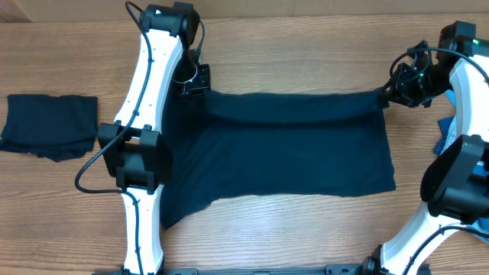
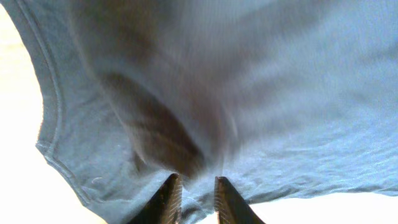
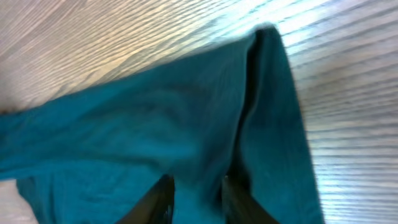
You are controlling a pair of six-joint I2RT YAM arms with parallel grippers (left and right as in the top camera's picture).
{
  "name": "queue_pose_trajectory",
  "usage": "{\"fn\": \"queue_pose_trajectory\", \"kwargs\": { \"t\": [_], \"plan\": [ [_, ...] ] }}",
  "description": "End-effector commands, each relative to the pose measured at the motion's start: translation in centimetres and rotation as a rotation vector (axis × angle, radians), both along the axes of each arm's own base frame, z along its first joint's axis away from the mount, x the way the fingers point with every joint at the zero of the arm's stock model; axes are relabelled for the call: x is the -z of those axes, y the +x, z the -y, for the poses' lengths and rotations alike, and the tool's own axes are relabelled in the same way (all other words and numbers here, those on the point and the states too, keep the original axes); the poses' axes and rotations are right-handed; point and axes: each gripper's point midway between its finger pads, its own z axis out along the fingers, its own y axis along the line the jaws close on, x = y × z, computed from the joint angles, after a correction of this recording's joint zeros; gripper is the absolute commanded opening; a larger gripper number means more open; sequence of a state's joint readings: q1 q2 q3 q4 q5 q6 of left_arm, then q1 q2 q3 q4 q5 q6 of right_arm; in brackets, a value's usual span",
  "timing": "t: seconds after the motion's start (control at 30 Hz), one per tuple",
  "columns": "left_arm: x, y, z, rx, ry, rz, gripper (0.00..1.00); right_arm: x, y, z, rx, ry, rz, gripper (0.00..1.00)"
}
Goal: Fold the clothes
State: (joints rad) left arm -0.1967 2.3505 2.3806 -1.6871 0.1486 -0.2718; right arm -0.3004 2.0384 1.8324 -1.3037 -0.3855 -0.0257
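A dark navy garment (image 1: 290, 156) lies spread flat in the middle of the table, its far edge doubled over into a long fold (image 1: 290, 107). My left gripper (image 1: 195, 82) is at the fold's left end. In the left wrist view the left gripper (image 2: 194, 186) has its jaws a little apart, with loose navy cloth (image 2: 249, 93) between and beyond them. My right gripper (image 1: 387, 95) is at the fold's right end. The right wrist view shows the right gripper (image 3: 198, 186) also slightly parted over a ridge of the fabric (image 3: 155, 124).
A second dark garment (image 1: 50, 126) lies folded at the table's left edge. Bits of light-blue cloth (image 1: 445, 122) show behind the right arm at the right edge. Bare wood table (image 1: 306, 237) runs along the near side.
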Motion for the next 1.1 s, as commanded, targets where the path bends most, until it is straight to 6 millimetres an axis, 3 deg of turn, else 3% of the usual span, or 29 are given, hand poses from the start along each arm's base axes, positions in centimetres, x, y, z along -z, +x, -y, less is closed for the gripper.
{"fn": "queue_pose_trajectory", "kwargs": {
  "t": [0.0,0.13,0.23,0.33,0.43,0.53,0.6,0.67,0.73,0.83,0.97,1.07],
  "plan": [
    [-1.4,0.2,-0.4,0.044,0.018,0.049,0.34,-1.5,0.1,1.0,0.009,-0.06,0.031,0.32],
    [-2.2,0.5,-2.0,0.03,0.012,0.07,0.39,-1.5,0.2,1.0,0.01,-0.062,0.036,0.33],
    [-4.9,0.5,-3.6,0.043,0.004,0.144,0.41,-1.6,0.6,0.9,0.002,-0.067,0.055,0.34],
    [-10.3,-0.4,-5.9,0.001,0.03,0.282,0.39,-2.6,0.7,0.1,-0.009,-0.031,0.085,0.37],
    [-17.5,-3.1,-8.3,-0.069,0.105,0.476,0.4,-7.2,0.1,-0.3,-0.014,-0.046,0.197,0.42],
    [-24.3,-7.3,-10.5,-0.181,0.176,0.675,0.45,-11.7,-2.6,-1.1,-0.012,-0.067,0.261,0.47],
    [-26.2,-9.2,-11.4,-0.236,0.198,0.734,0.45,-12.9,-4.3,-1.4,-0.007,-0.065,0.252,0.47],
    [-26.6,-10.9,-11.8,-0.274,0.201,0.746,0.47,-13.9,-5.9,-1.3,0.013,-0.071,0.247,0.47],
    [-25.1,-12.2,-11.7,-0.285,0.2,0.691,0.51,-14.8,-7.2,-1.4,0.049,-0.063,0.236,0.51],
    [-17.3,-13.8,-9.9,-0.247,0.137,0.418,0.52,-13.4,-8.8,-1.0,0.135,-0.069,0.123,0.57],
    [-6.5,-15.0,-5.2,-0.101,-0.027,0.169,0.55,-8.1,-11.4,-1.9,0.154,-0.017,-0.069,0.59],
    [-0.3,-18.1,-2.5,-0.012,-0.071,0.034,0.55,-2.8,-14.0,-2.8,0.153,0.025,-0.215,0.59]
  ]
}}
